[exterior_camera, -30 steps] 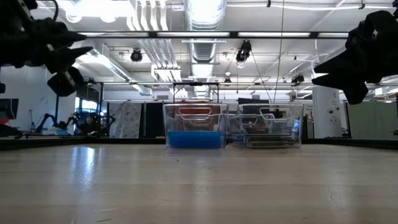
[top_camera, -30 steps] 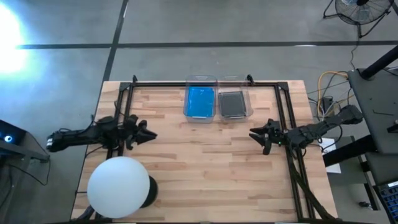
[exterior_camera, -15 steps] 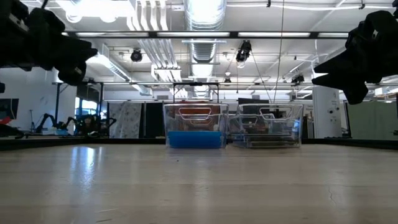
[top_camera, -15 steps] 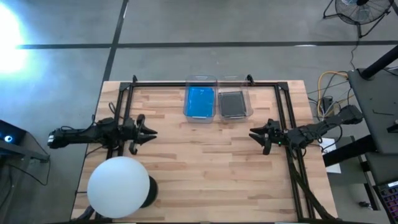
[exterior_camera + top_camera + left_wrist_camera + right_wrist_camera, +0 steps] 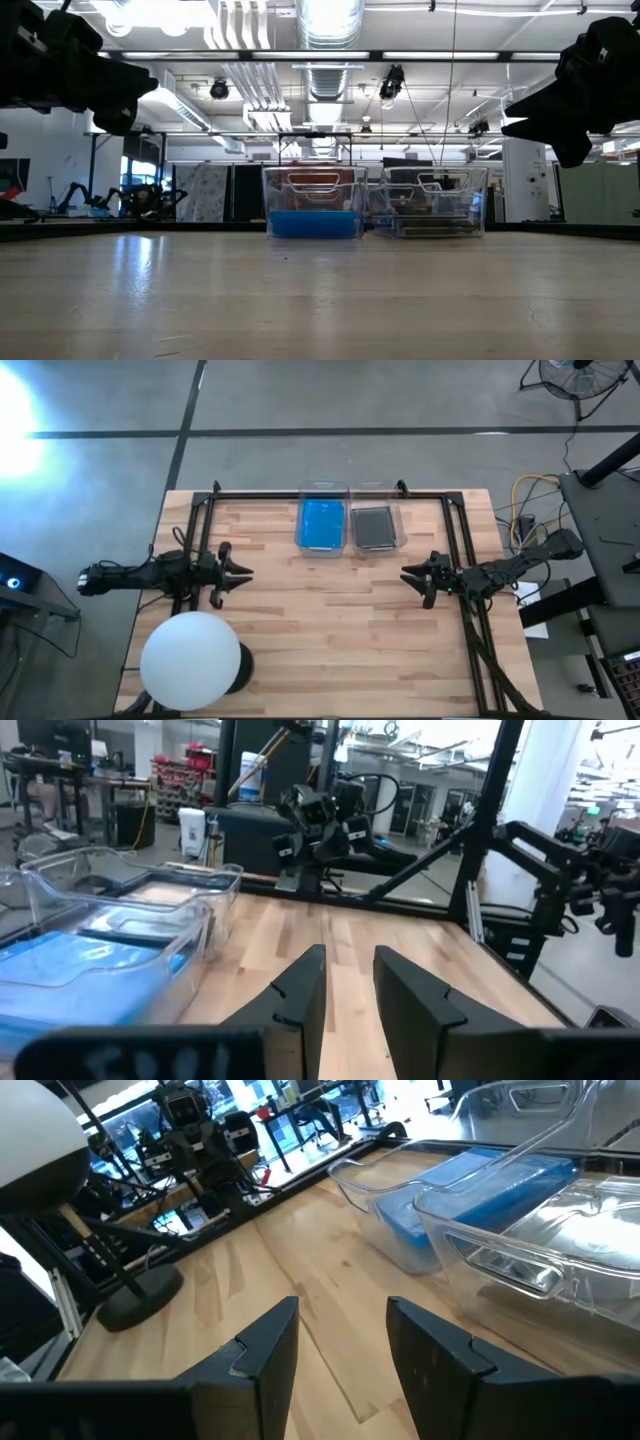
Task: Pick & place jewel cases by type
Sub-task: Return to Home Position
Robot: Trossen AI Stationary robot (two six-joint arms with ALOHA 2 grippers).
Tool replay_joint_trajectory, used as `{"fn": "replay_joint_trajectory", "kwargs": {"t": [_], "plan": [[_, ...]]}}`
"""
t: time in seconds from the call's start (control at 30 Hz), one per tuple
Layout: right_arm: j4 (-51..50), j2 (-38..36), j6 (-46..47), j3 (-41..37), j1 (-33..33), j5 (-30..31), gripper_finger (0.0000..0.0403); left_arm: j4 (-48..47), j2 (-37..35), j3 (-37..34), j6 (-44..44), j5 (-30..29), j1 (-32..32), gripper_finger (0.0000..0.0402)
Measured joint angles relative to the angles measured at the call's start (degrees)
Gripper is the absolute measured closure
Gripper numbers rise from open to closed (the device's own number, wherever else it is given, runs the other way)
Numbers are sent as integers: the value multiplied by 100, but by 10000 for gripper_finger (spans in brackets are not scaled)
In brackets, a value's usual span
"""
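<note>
Left hand, right hand: both released, empty. Beyond them, blue jewel cases and grey jewel cases lie binned separately; sorting seems done.

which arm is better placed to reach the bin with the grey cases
Right: the open right tool hovers nearer the clear plastic bin holding the grey square cases than the left tool.

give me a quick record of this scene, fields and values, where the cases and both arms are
blue jewel cases: inside left clear bin
grey jewel cases: inside right clear bin
table: wooden, bins side by side at far edge
left end effector: open, empty, over table's left side
right end effector: open, empty, over table's right side
</note>
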Motion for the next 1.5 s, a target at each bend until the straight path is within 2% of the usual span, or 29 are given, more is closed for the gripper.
{"fn": "replay_joint_trajectory", "kwargs": {"t": [1.07, 1.27, 1.33, 1.4, 1.5], "plan": [[-122, -79, -67, 7, -2, -48, 255, -63, 21, 0, -14, 1, 0, 331], [-121, -229, -13, 8, -291, -91, 255, -49, 24, -2, -13, 0, 0, 331], [-125, -306, 303, 9, -502, -618, 255, -47, 24, -2, -13, 0, 0, 331], [-117, -405, 365, 6, -746, -1472, 255, -47, 24, -2, -13, 0, 0, 331], [48, -551, -126, 3, -1072, -2281, 255, -43, 24, -2, -13, 0, 0, 331]]}}
